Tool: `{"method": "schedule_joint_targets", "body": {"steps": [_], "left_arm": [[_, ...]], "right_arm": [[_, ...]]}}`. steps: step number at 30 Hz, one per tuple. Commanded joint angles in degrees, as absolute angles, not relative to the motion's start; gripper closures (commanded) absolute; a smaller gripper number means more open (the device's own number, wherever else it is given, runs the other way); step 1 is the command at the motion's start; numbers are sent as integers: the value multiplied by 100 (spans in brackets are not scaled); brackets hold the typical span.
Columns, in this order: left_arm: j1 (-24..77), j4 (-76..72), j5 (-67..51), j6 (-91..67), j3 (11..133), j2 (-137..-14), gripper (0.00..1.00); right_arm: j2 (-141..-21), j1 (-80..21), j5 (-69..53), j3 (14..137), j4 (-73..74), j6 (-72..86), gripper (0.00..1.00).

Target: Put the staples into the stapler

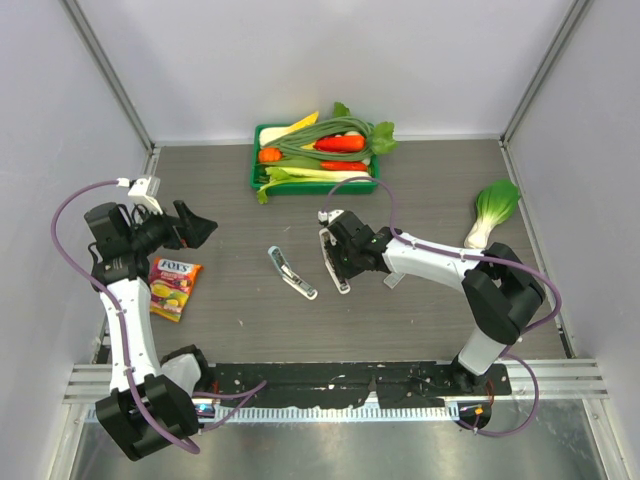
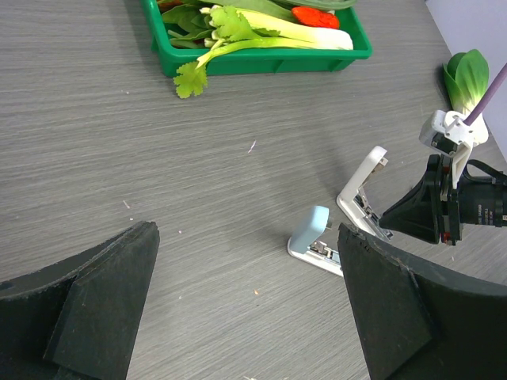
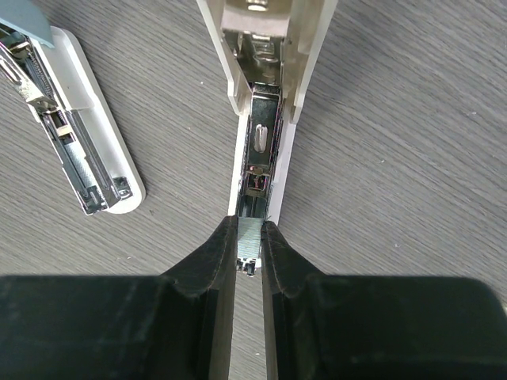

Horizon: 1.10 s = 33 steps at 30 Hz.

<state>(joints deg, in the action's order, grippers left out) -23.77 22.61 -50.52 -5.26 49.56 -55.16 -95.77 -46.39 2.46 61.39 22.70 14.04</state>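
A white stapler [image 1: 335,262] lies swung open in the middle of the table, its metal channel facing up [image 3: 265,103]. It also shows in the left wrist view [image 2: 360,194]. My right gripper [image 3: 249,237] is shut on a short silvery strip of staples [image 3: 249,240], held at the near end of that channel. A second stapler [image 1: 291,273], light blue and white, lies open just to its left [image 3: 79,154]. My left gripper [image 2: 245,317] is open and empty, above the table at the left [image 1: 200,228]. The whitish staple box is not clearly in view.
A green tray [image 1: 262,180] of toy vegetables stands at the back centre. A bok choy [image 1: 495,210] lies at the right. A colourful candy bag [image 1: 174,287] lies by the left arm. A small whitish thing [image 1: 392,281] pokes out under the right arm.
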Motion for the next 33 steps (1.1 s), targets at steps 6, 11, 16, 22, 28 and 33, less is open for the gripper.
{"method": "schedule_joint_targets", "body": {"steps": [6,11,16,22,28,33], "left_arm": [[-2408,2109,-5124,-404,4983,-5520,0],[-2408,2109,-5124,-413,4983,-5528,0],[-2408,2101,-5115,-413,4983,-5528,0],[-2408,2101,-5115,-404,4983,-5537,0],[-2408,2101,-5115,-413,4983,-5537,0],[-2408,2109,-5124,-404,4983,-5537,0]], "right_arm": [[-9536,-4641,360,6170,2039,1380,90],[-9562,-4641,334,6152,1995,1389,90],[-9580,-4649,343,6135,1978,1380,90],[-9589,-4658,369,6126,1969,1380,90],[-9606,-4658,395,6082,1934,1354,90],[-9624,-4658,396,6056,1925,1354,90]]}}
